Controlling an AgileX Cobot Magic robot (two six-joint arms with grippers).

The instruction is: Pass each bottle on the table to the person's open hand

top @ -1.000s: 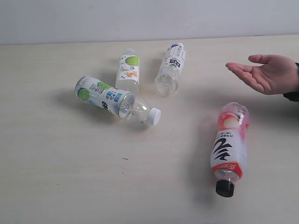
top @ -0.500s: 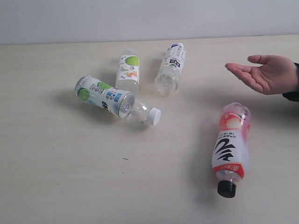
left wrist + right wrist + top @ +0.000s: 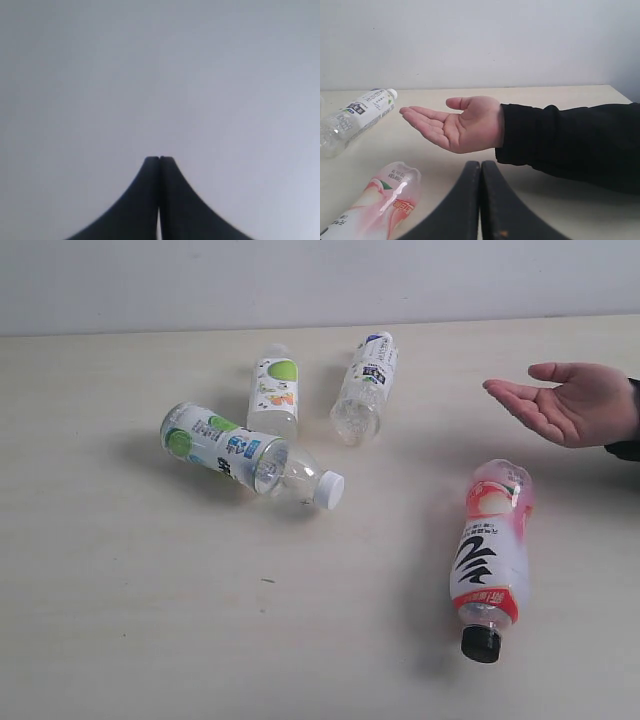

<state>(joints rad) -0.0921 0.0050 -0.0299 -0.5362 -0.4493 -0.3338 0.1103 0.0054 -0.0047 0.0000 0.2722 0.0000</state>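
Observation:
Several bottles lie on the table point(image 3: 120, 600). The pink-and-red bottle point(image 3: 490, 552) with a black cap lies at the right front. Two green-and-white bottles point(image 3: 238, 452) point(image 3: 274, 392) lie left of centre. A white-and-blue bottle point(image 3: 366, 386) lies to the right of the rear one. The person's open hand point(image 3: 570, 400) hovers palm up at the right edge. Neither gripper shows in the exterior view. My right gripper point(image 3: 480, 163) is shut and empty, well back from the open hand point(image 3: 455, 124) and the pink bottle point(image 3: 377, 202). My left gripper point(image 3: 159, 158) is shut, facing a blank grey surface.
A pale wall point(image 3: 320, 280) runs behind the table's far edge. The person's dark sleeve point(image 3: 570, 142) reaches in over the table from the right side. The white-and-blue bottle point(image 3: 357, 117) lies to the left of the hand in the right wrist view.
The open hand has shifted slightly. The pink-and-red bottle wobbled a little and came back to about where it lay. The other bottles have not moved.

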